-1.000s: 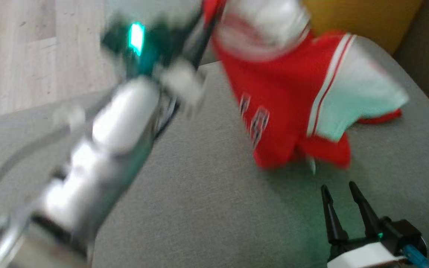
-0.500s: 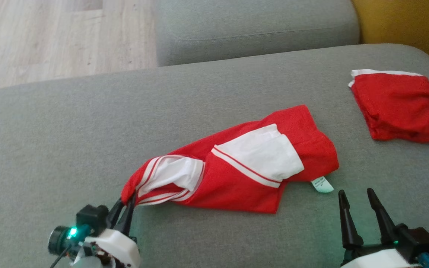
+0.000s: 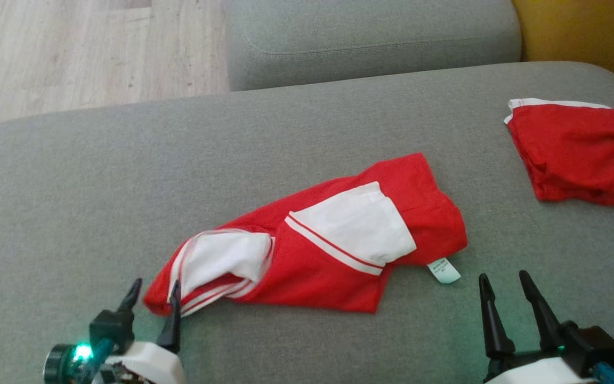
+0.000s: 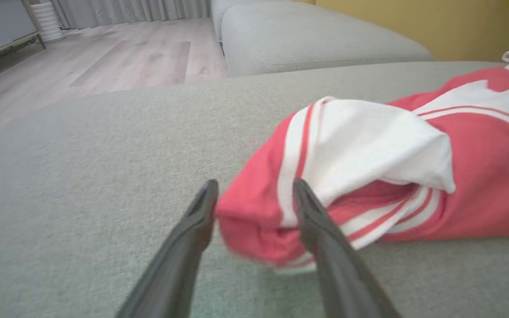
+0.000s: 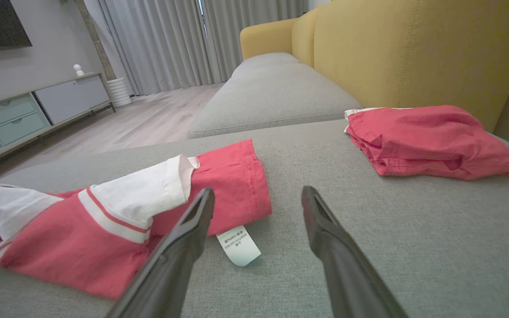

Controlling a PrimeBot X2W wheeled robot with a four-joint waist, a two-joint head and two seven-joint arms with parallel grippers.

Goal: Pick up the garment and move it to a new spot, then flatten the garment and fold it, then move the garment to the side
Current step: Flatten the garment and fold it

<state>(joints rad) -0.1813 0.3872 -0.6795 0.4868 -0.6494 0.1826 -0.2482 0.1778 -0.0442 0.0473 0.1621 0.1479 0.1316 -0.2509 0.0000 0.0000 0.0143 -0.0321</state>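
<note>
**Item 1 – garment** (image 3: 317,266): red, with white panels and red-and-white striping. It is laid crumpled and partly doubled over on the grey sofa seat (image 3: 99,176), slanting from lower left to upper right in the head view, near the seat's front middle. A white care label (image 3: 444,270) is seen lying on the seat at the garment's lower right edge.

**Item 2 – left gripper** (image 3: 156,284): placed at the garment's lower-left end. The fingers are spread, with the striped end of the cloth (image 4: 369,145) lying between them in the left wrist view (image 4: 255,183). Nothing is clamped; whether the fingers touch the fabric cannot be told.

**Item 3 – right gripper** (image 3: 502,275): held over bare seat, just right of the care label (image 5: 238,245). The fingers are spread wide and nothing is held (image 5: 258,191). The garment (image 5: 126,207) is seen to the left in the right wrist view.

**Item 4 – folded red garment** (image 3: 576,152): a separate piece with a white edge, set at the seat's far right, well apart from item 1.

**Surroundings:** a second grey cushion (image 3: 371,37) behind the seat, a yellow backrest (image 3: 584,32) and a pale wooden floor (image 3: 72,48).
</note>
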